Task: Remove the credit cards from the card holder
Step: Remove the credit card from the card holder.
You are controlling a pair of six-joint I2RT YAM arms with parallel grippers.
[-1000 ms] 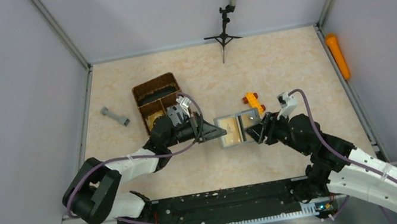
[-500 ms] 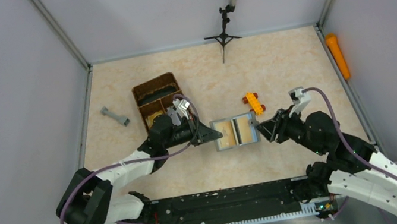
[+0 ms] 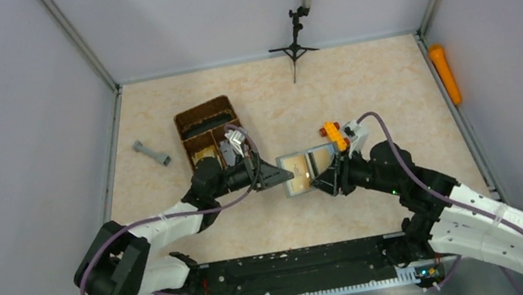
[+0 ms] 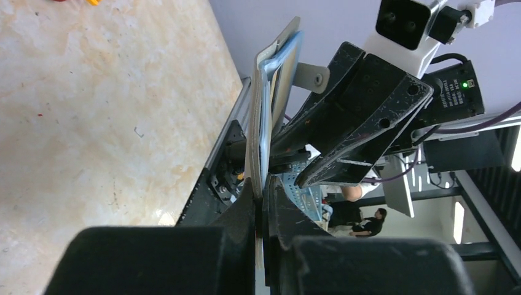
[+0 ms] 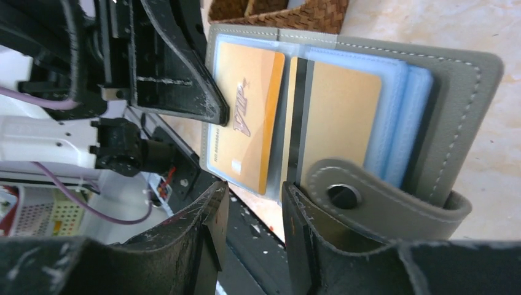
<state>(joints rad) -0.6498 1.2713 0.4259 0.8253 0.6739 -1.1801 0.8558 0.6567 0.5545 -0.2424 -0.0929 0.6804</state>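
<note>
Grey card holder (image 3: 308, 172), open and raised over mid-table (image 3: 359, 84), one edge pinched in the left gripper (image 4: 261, 190); blue-rimmed pockets carry gold credit cards (image 5: 246, 117); right gripper (image 5: 253, 190), fingers narrowly parted, at one card's edge.

Holder (image 3: 307, 168) is raised over mid-table between the two grippers — left gripper (image 3: 285, 178) gripping its left edge, right gripper (image 3: 321, 183) hovering at its near right corner. Cards (image 5: 246, 123) are sitting in its pockets. Brick (image 3: 333, 134) is lying just behind its right end — basket (image 3: 201, 111) is standing behind and to the left.
</note>
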